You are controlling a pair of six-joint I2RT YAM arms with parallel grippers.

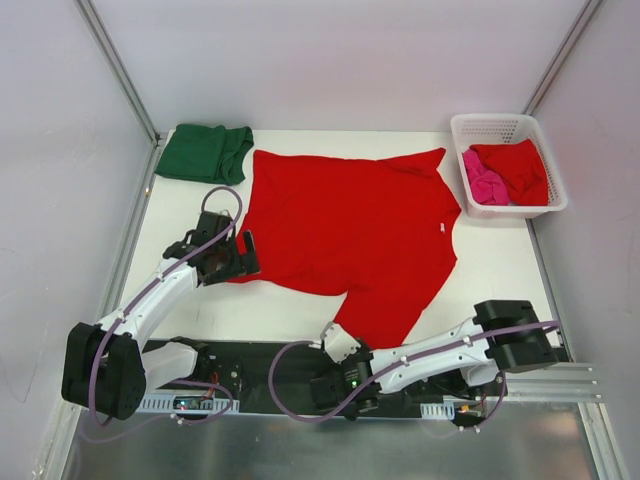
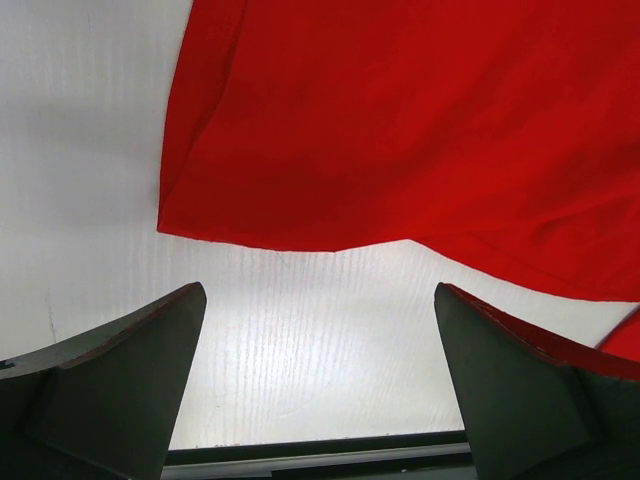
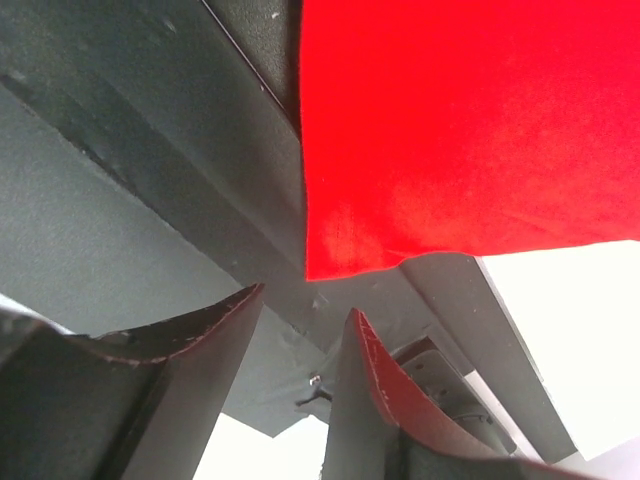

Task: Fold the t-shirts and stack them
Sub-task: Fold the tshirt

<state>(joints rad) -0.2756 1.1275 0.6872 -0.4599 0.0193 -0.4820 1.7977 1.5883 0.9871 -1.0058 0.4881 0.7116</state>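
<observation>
The dark green t-shirt (image 1: 205, 152) sits folded at the upper left of the white tabletop (image 1: 490, 270), so I judge one done. The large red t-shirt (image 1: 350, 230) lies spread across the middle, not yet folded. Another red tee (image 1: 520, 168) and a pink tee (image 1: 484, 185) wait bunched in the lattice basket (image 1: 455, 125) at upper right. The left tool (image 1: 228, 255), spread wide and empty, sits at the shirt's left edge. The right tool (image 1: 335, 338), partly spread, pinches nothing by its lower corner. Pale walls enclose the tabletop.
</observation>
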